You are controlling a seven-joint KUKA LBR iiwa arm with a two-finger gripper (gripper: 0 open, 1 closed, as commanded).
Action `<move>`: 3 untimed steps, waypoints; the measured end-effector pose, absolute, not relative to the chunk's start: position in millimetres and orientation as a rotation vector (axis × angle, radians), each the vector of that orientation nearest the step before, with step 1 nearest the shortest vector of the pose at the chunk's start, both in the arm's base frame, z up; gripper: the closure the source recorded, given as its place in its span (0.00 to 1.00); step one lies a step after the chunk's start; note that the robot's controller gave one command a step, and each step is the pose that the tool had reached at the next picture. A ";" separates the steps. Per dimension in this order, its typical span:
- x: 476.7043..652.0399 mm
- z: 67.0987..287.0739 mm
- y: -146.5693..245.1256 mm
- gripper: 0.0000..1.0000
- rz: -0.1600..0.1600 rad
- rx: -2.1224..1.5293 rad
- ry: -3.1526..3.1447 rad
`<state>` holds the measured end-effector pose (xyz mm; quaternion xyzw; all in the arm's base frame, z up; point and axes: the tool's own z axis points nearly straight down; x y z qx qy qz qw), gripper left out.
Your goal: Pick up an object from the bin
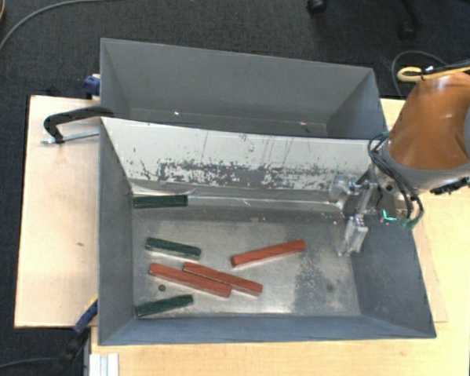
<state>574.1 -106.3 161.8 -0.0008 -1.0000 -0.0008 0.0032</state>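
Inside the bin (395, 287), pincer (352, 238) hangs just right of the lone red stick (268, 254), apart from it; cannot tell whether apart or together. Two red sticks (222, 278) and green sticks (173, 248) lie left.

The pincer (351, 238) hangs at the right side of the grey bin (240, 89), over bare floor. The nearest thing is a tilted red bar (268, 254) to its left, apart from it. Farther left lie two overlapping red bars (207, 279) and three dark green bars (173, 248), scattered.
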 end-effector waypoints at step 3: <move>535.5 238.0 10.5 1.00 -0.001 0.332 -3.139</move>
